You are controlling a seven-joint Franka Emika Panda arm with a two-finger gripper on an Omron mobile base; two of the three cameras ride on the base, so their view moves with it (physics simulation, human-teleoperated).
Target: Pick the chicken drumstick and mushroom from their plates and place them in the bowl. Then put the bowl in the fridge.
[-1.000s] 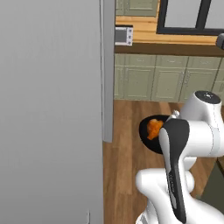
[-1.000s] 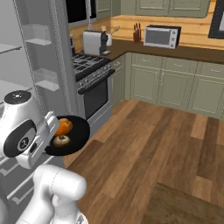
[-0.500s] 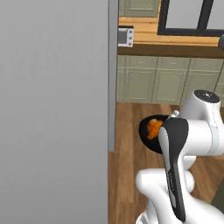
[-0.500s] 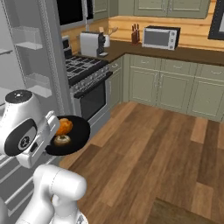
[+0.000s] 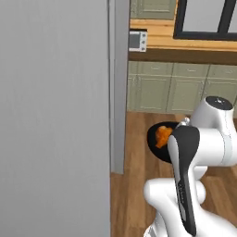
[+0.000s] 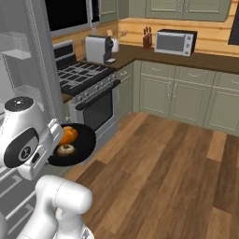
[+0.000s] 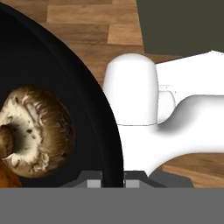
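Both foods already lie in the bowl [image 6: 74,145]: the chicken drumstick [image 6: 68,135] shows orange at its far side and the mushroom [image 7: 36,131] sits just beside it, pale underside up in the hand view. That half of the task looks done. What is left, as I judge it, is to carry the bowl onto a shelf of the fridge [image 6: 21,84] and let go.

The gripper [image 7: 113,181] is pinched narrow on the bowl's rim, one finger inside the wall and one outside, and holds the bowl in the air above the wood floor [image 6: 177,158], just in front of the robot's white arm. In the right base view the bowl hangs near the stove [image 6: 86,79], with the open fridge's white inner shelves at the left edge.

Compared with the earlier pictures, the grey fridge door [image 5: 55,115] takes up more of the left base view, and the stove and cabinets have slid across the right base view. That is the base driving, not the things moving. The bowl sits in the same place against the arm, and the grip has not changed.
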